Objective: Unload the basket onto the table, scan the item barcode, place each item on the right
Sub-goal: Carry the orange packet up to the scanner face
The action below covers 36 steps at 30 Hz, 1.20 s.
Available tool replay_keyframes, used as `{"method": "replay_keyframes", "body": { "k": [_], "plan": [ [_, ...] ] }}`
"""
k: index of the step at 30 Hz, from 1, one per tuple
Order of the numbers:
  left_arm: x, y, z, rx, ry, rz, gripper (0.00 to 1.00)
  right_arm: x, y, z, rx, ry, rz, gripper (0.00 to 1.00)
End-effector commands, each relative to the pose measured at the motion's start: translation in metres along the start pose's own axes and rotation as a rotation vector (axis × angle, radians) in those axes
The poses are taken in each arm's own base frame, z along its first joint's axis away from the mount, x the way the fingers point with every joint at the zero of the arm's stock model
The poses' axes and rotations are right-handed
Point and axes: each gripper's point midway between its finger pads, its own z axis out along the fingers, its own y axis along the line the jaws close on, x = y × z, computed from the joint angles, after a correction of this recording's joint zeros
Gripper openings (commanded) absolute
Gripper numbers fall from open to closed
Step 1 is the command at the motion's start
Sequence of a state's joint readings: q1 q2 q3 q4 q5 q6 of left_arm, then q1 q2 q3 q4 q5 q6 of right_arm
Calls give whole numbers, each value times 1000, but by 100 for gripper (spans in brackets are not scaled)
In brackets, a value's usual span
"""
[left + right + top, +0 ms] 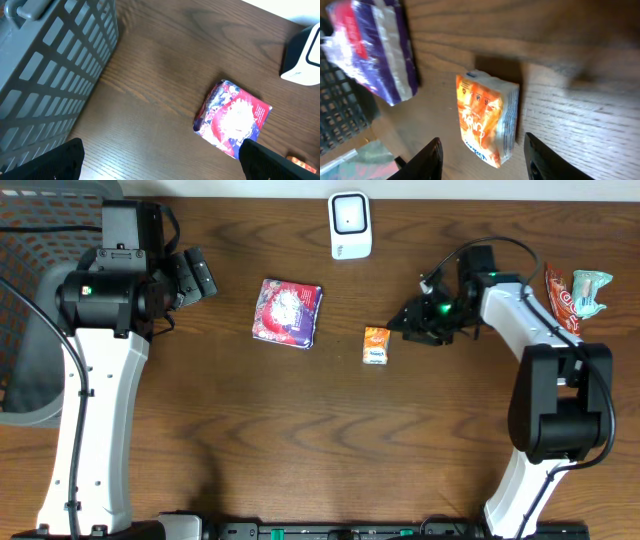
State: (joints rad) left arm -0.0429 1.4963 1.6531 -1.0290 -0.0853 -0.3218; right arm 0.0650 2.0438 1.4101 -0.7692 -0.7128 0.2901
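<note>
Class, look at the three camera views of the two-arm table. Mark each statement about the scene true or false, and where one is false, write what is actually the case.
1. The orange packet lies on the table, gripped by neither arm. True.
2. The left gripper is shut on the purple and red packet. False: its fingers stand wide apart and the packet lies on the table, clear of them.
3. The white scanner stands apart from both packets. True.
4. The grey basket is on the right arm's side. False: it is on the left arm's side.
5. The right gripper has its fingers apart over the orange packet. True.
</note>
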Motion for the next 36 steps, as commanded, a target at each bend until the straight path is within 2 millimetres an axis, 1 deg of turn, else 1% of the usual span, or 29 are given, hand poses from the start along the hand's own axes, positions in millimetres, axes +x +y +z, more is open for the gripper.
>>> {"method": "replay_keyframes", "body": {
  "k": [1,7,10,11,12,14,16,17,19,21,22,23,24,25,27,28,30,33,36],
  "plan": [
    [3,3,4,-19,11,-11,98,8,-15,19,80,-6,87,48],
    [3,3,4,-19,11,-11,98,15,-14,44,63,-23,40,49],
    [3,3,4,-19,11,-11,98,20,-18,55,70,-35,49,50],
    [3,3,4,-19,11,-11,98,22,-21,58,82,-40,59,47],
    [3,3,4,-19,11,-11,98,23,-25,60,95,-42,72,40],
    [3,3,4,-19,11,-11,98,28,-32,62,118,-38,98,21],
    [3,3,4,-19,12,-11,98,33,-33,63,118,-22,108,3],
    [3,3,4,-19,11,-11,98,36,-30,63,96,-8,109,1],
    [3,3,4,-19,11,-11,98,40,-19,64,35,20,108,1],
    [3,3,4,-19,11,-11,98,44,2,62,-91,61,67,1],
    [3,3,4,-19,11,-11,98,46,20,58,-198,86,15,1],
    [3,3,4,-19,11,-11,98,48,35,52,-292,105,-30,1],
    [3,3,4,-19,11,-11,98,51,54,43,-419,127,-90,1],
    [3,3,4,-19,11,-11,98,54,68,34,-521,142,-140,1],
    [3,3,4,-19,11,-11,98,58,92,11,-715,165,-236,1],
    [3,3,4,-19,11,-11,98,59,100,1,-787,172,-277,1],
    [3,3,4,-19,11,-11,98,60,106,-9,-847,178,-307,1],
    [3,3,4,-19,11,-11,98,55,104,-12,-847,164,-309,1],
    [3,3,4,-19,11,-11,98,46,98,-19,-846,138,-292,1]
  ]
}}
